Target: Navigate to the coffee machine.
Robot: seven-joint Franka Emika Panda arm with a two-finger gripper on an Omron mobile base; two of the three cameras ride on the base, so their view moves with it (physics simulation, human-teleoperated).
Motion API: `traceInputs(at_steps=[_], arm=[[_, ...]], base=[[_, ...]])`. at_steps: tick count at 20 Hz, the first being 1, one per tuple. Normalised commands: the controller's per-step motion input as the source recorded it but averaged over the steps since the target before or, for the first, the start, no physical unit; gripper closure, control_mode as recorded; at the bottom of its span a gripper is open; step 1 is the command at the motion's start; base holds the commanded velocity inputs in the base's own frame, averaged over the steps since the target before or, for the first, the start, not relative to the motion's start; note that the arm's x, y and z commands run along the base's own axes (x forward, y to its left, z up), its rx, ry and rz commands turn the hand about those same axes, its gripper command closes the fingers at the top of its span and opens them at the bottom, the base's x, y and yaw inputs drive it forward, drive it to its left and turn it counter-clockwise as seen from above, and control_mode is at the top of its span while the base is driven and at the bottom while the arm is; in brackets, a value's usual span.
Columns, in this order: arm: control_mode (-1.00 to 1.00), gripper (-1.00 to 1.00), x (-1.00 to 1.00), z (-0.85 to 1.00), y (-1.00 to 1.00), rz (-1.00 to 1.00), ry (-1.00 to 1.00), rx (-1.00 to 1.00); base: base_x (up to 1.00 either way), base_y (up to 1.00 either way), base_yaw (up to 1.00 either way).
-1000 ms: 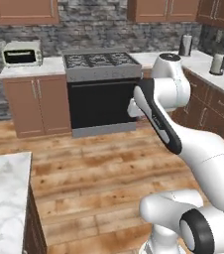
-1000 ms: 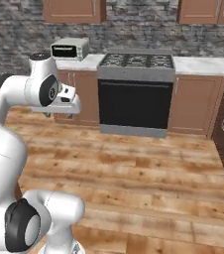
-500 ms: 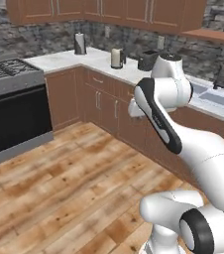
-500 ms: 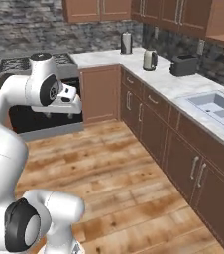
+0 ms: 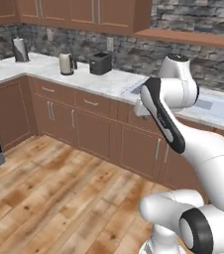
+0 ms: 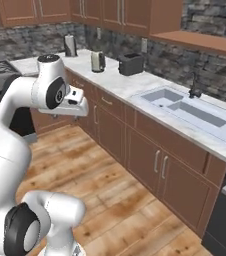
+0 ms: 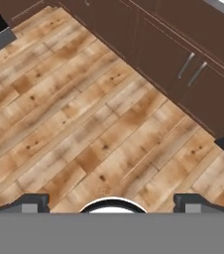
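Left to right along the desk [image 5: 37, 65] stand a paper-towel roll [image 5: 19, 48], a kettle [image 5: 66, 63], a low black toaster [image 5: 100, 63] and a sink [image 6: 185, 107], so the robot, its claw [image 7: 112, 202] spread and empty, seems mid-search and probably must drive on, since the coffee machine's place, facing and long axis cannot be told.

The white arm rose from its base, elbow bent high, wrist folded downward. The gripper [image 7: 112, 198] pointed down — jaws spread wide apart, holding nothing — its hand [image 6: 74, 101] level with the worktop [image 6: 135, 86] edge.
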Motion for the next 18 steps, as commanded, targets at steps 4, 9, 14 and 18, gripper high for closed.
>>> traceInputs(at_steps=[4,9,14,18], arm=[[1.0,-1.0,0.0,0.0,0.0,0.0,0.0,0.0],[1.0,-1.0,0.0,0.0,0.0,0.0,0.0,0.0],[1.0,-1.0,0.0,0.0,0.0,0.0,0.0,0.0],[1.0,-1.0,0.0,0.0,0.0,0.0,0.0,0.0]], base=[[0.88,0.03,-0.23],[0.81,-0.01,-0.26],[0.38,-0.23,-0.76],[0.1,-0.22,-0.99]])
